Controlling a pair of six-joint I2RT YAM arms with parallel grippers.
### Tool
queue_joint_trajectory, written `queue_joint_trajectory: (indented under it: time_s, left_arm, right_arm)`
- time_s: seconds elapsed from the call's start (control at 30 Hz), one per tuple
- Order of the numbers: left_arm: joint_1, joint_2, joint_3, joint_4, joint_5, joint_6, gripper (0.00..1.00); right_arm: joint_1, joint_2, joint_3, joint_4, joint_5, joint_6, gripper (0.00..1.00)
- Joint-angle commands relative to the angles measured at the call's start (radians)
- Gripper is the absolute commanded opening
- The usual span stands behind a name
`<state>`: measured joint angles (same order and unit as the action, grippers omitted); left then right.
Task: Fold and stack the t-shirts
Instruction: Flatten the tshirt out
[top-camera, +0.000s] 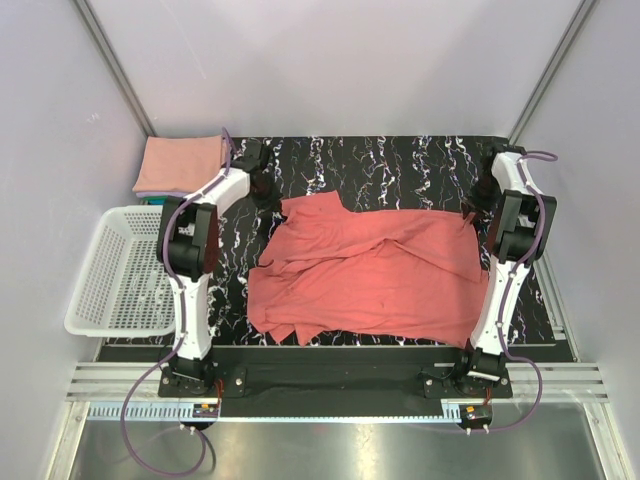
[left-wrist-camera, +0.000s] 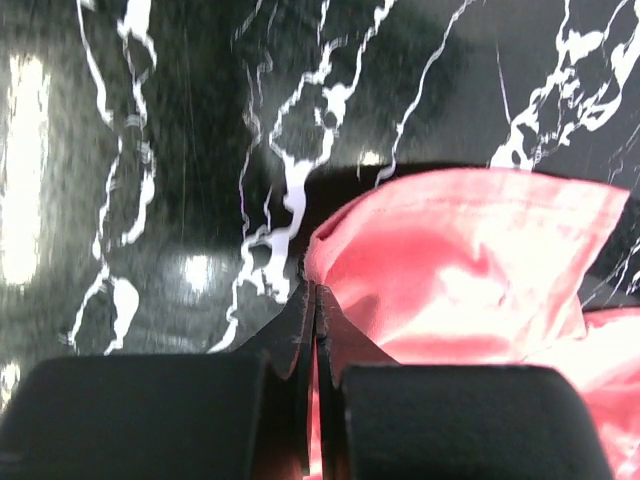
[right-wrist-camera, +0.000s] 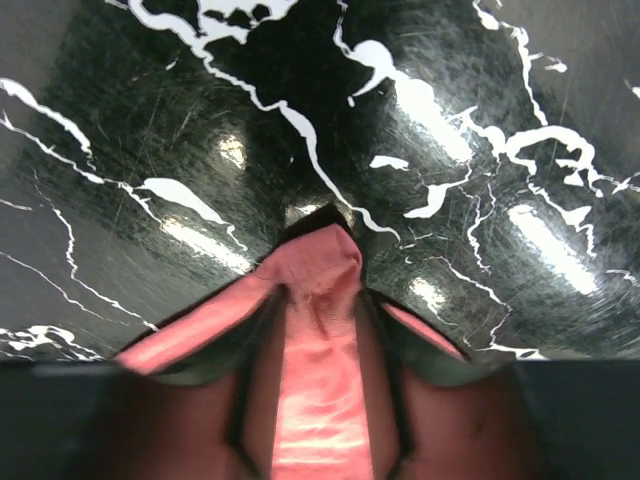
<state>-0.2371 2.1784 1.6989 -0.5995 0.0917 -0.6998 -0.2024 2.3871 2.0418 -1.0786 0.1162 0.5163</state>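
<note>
The left arm (top-camera: 192, 300) and right arm (top-camera: 495, 300) reach from 6 toward 12 o'clock, wrists bent inward. The left gripper (left-wrist-camera: 310, 290), at 10 o'clock, is clamped on the t-shirt (top-camera: 370, 270). The right gripper (right-wrist-camera: 320, 265), at 2 o'clock, straddles its cloth, grip unclear.

The tabletop (top-camera: 400, 160) is glossy black stone-look with white veins. Just ahead of the left hand (left-wrist-camera: 310, 290) it shows soft, blurred patches of reflected light; ahead of the right hand (right-wrist-camera: 320, 225) the glints are sharper and brighter. Beyond both hands stands a plain pale back wall (top-camera: 330, 60). A like side wall (top-camera: 50, 150) closes off the space left of the left hand, and another (top-camera: 610, 200) stands right of the right hand. Slim metal posts (top-camera: 115, 65) mark the far corners. Behind the hands, at the near edge, lie aluminium rails (top-camera: 100, 380) and a dull grey metal sheet (top-camera: 330, 445). The light is even and diffuse.
</note>
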Motion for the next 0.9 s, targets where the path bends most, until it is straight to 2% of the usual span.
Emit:
queue_joint_trajectory:
  time_s: [0.0,0.1,0.2,0.23,0.27,0.3,0.47,0.53,0.77,0.87]
  left_arm:
    - [-0.018,-0.101,-0.031,-0.022,-0.073,-0.021,0.0]
    - [-0.018,-0.126,-0.07,-0.034,-0.09,-0.036,0.0]
    - [-0.016,-0.129,-0.077,0.001,-0.072,-0.026,0.0]
    - [-0.016,-0.131,-0.073,0.024,-0.051,-0.02,0.08]
    - [-0.016,-0.129,-0.065,0.03,-0.052,-0.017,0.3]
    - [-0.016,-0.127,-0.055,0.038,-0.052,0.005,0.36]
    - [-0.016,-0.069,0.031,0.083,-0.079,0.108,0.46]
    - [-0.016,-0.039,0.065,0.058,-0.128,0.141,0.54]
    - [-0.005,0.102,0.16,0.037,-0.098,0.178,0.57]
    - [-0.005,0.175,0.249,-0.032,-0.13,0.16,0.57]
  right_arm:
    - [-0.002,0.037,0.021,-0.001,0.04,0.021,0.32]
    - [-0.002,0.031,-0.012,0.014,0.039,0.005,0.27]
    - [0.0,-0.023,-0.054,0.034,0.028,-0.01,0.43]
    - [-0.002,-0.04,-0.055,0.035,0.031,-0.007,0.48]
    - [-0.002,-0.051,-0.049,0.029,0.036,-0.006,0.54]
    - [-0.002,-0.064,-0.039,0.017,0.036,0.005,0.55]
    - [-0.002,-0.036,0.08,-0.052,0.023,0.024,0.57]
    - [-0.002,-0.013,0.103,-0.063,0.023,0.021,0.57]
    - [-0.002,-0.022,0.07,-0.041,0.03,0.019,0.59]
    - [-0.002,-0.023,0.067,-0.043,0.025,0.019,0.59]
